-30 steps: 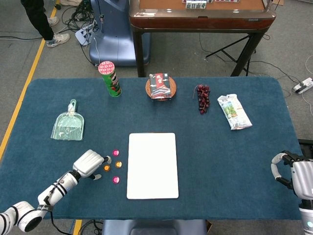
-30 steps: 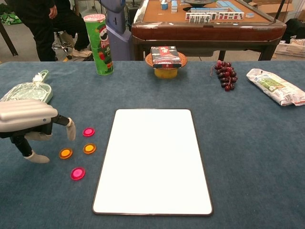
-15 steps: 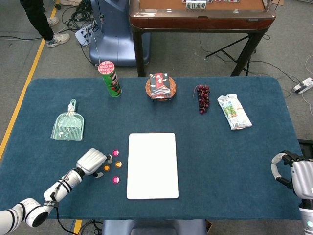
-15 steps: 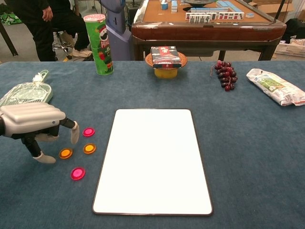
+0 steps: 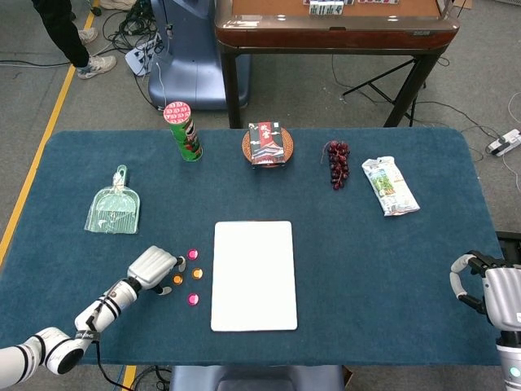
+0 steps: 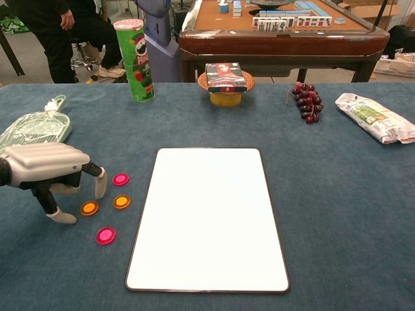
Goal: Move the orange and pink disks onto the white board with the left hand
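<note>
Left hand (image 6: pixel 48 170) stood on the blue cloth left of the four disks, fingers spread and pointing down, holding nothing. One fingertip (image 6: pixel 100 188) hung between the upper pink disk (image 6: pixel 120 179) and the left orange disk (image 6: pixel 89 208); contact with either could not be judged. The right orange disk (image 6: pixel 121 201) and the lower pink disk (image 6: pixel 106 235) lay close by. All four were on the cloth just left of the white board (image 6: pixel 207 217); none on it. Right hand (image 5: pixel 488 289) hung well above the right table edge, fingers curled, apparently empty.

Risks noted:
- Disks are thin and flat on soft cloth; fingertips would likely slide over a rim rather than get under it, pushing the disk away.
- Disks sit close together, so closing on one could knock a neighbour out of place or under the palm.
- The board's raised edge could catch a disk if it were dragged instead of lifted.
- The green dustpan (image 6: pixel 35 126) lay behind the hand, within elbow sweep.
</note>
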